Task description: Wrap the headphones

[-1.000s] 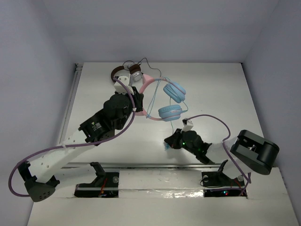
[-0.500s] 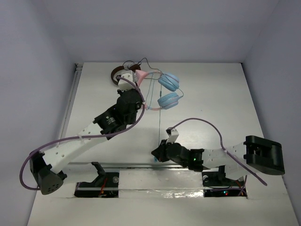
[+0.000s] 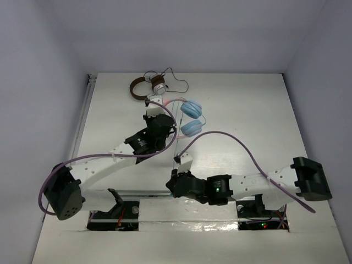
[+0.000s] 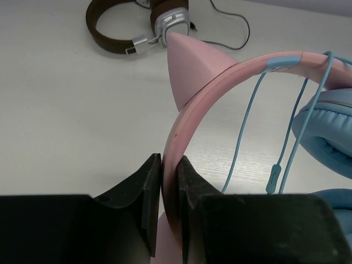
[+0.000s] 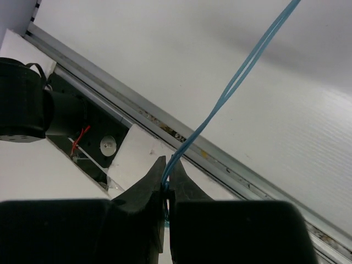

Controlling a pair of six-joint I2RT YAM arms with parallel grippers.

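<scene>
Headphones [image 3: 190, 118] with a pink cat-ear headband [image 4: 220, 77] and light blue ear cups [image 3: 191, 109] are shown in the upper middle of the overhead view, above the white surface [image 3: 247, 110]. They do not rest on it but are held lifted. A second, brown pair [image 3: 144, 88] with a black cord lies apart at the upper edge and is not touched.

The left claw [image 4: 168, 165] is closed narrowly on the headband. In the lower centre of the left wrist view the pink band is seen sandwiched between the two black fingers, just below the cat ear. This grip is judged to serve as an anchor, so that the set is kept from swinging while the cord is handled.

The thin blue cable [image 5: 231, 93] is pinched as a doubled strand at the tips of the right claw [image 5: 165, 168], low in the middle of the overhead view, close to the metal rail [image 5: 209, 148]. From there it is drawn in a straight line up toward the ear cups. It appears to be kept taut so that it can be wound neatly. An in-line remote [image 4: 273, 177] is seen hanging on the cable beside one cup. Wrapping is judged barely begun.
</scene>
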